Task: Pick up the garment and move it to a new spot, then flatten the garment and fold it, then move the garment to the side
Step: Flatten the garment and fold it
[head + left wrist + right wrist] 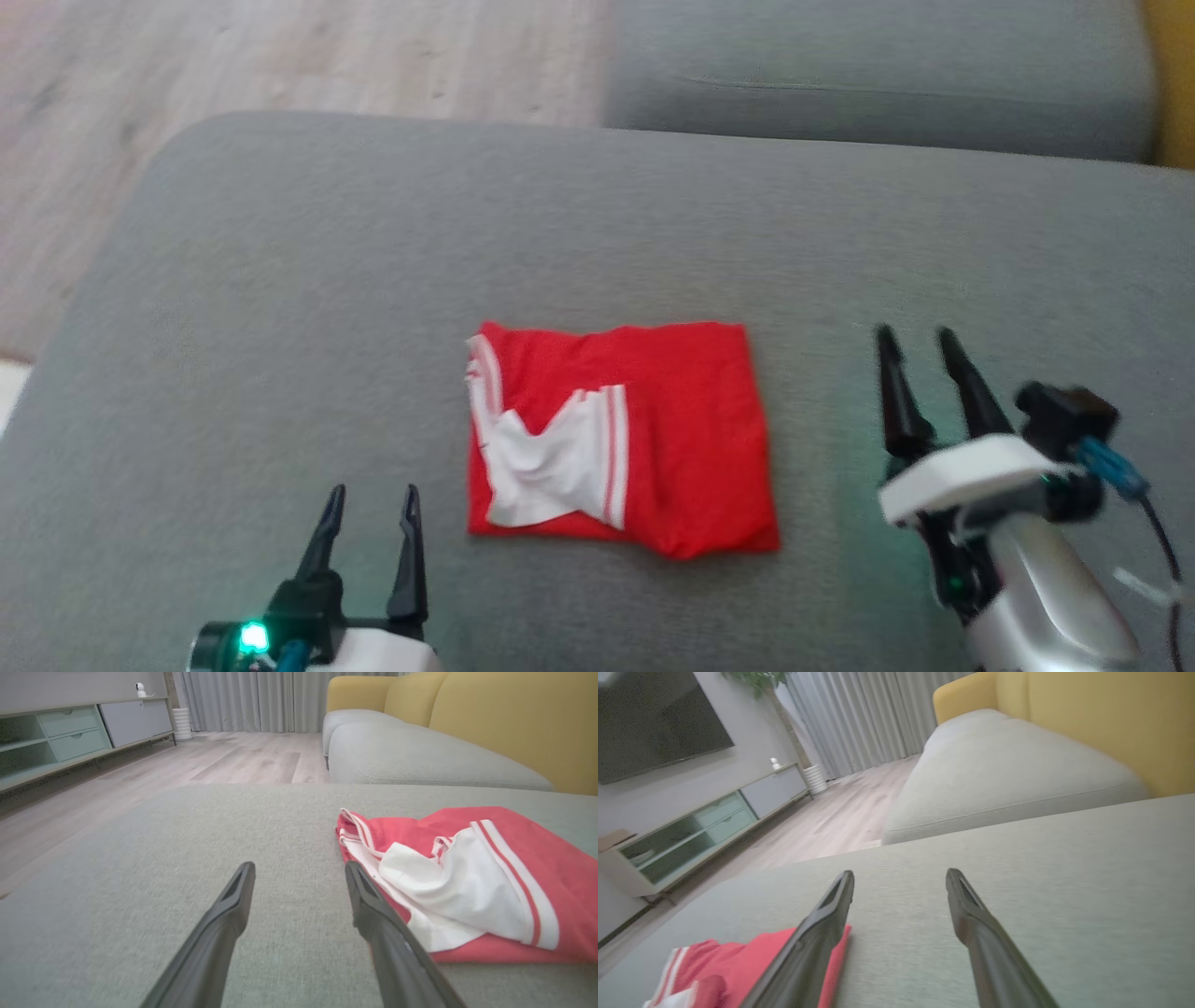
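1. Left tool [373, 489] and right tool [913, 331]: fingers apart, both empty.
2. Garment [672, 429] lies folded on the cushion [280, 280], between them.
3. For the side move I'd pinch all layers at one edge and lift low.

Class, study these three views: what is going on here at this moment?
A two-armed robot faces a red and white garment lying roughly folded on a grey cushion. Its left gripper and right gripper are open and empty, one on each side of the garment, neither gripping it.
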Controlling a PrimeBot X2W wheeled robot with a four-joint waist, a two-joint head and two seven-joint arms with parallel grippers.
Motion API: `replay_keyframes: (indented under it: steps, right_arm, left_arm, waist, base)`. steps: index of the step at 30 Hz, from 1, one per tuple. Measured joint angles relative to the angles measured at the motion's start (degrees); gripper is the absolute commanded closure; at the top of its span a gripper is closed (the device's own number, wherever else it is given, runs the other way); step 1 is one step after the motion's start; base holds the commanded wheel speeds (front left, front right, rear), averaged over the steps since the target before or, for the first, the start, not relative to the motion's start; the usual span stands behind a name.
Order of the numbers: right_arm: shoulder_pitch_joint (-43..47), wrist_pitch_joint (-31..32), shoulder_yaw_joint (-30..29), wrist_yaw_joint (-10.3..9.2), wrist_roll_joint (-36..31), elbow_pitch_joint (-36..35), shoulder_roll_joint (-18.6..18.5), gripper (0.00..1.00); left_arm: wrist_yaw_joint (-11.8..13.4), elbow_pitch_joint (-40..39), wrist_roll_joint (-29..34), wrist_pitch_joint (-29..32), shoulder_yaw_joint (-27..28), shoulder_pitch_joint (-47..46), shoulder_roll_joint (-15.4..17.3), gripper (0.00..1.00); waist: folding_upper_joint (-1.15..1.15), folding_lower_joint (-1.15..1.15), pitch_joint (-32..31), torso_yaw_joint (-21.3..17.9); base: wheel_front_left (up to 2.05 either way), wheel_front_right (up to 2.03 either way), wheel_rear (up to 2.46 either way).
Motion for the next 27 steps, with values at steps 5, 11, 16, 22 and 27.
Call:
replay_keyframes:
  steps: [5, 11, 16, 22, 27]
  right_arm:
    - [4.08, 0.0, -5.69, 0.0, -6.56, -1.88, 0.21, 0.0]
    - [8.72, 0.0, -8.08, 0.0, -11.79, -2.53, 1.36, 0.0]
    - [10.79, 0.0, -8.77, 0.0, -12.39, -2.52, 1.93, 0.0]
    - [10.3, 0.0, -6.41, 0.0, -11.43, -1.64, 2.36, 1.0]
    - [6.48, 0.0, 2.13, 0.0, -10.15, 2.18, 2.4, 1.0]
  left_arm:
    - [-0.08, -0.63, 1.65, 0.01, 1.82, -0.05, -0.01, 0.0]
    - [-0.47, -1.26, 2.15, 0.0, 4.04, 2.02, -0.03, 0.0]
    - [-0.46, -1.51, 1.71, 0.01, 4.37, 3.71, -0.01, 0.0]
    - [-0.47, -1.53, 1.51, 0.0, 2.99, 3.37, -0.04, 0.0]
    - [-0.01, -1.02, -0.11, 0.01, 0.54, 1.01, 0.01, 0.0]
  waist:
    - [0.0, 0.0, -0.89, -4.44]
    - [0.0, 0.0, -2.3, -7.99]
    - [0.0, -0.01, -2.4, -8.45]
    - [0.0, 0.0, -1.57, -6.94]
    - [0.0, 0.0, -0.2, -3.69]
  base:
    - [0.0, 0.0, 0.0]
    - [0.0, 0.0, 0.0]
    - [0.0, 0.0, 0.0]
    - [0.0, 0.0, 0.0]
    - [0.0, 0.0, 0.0]
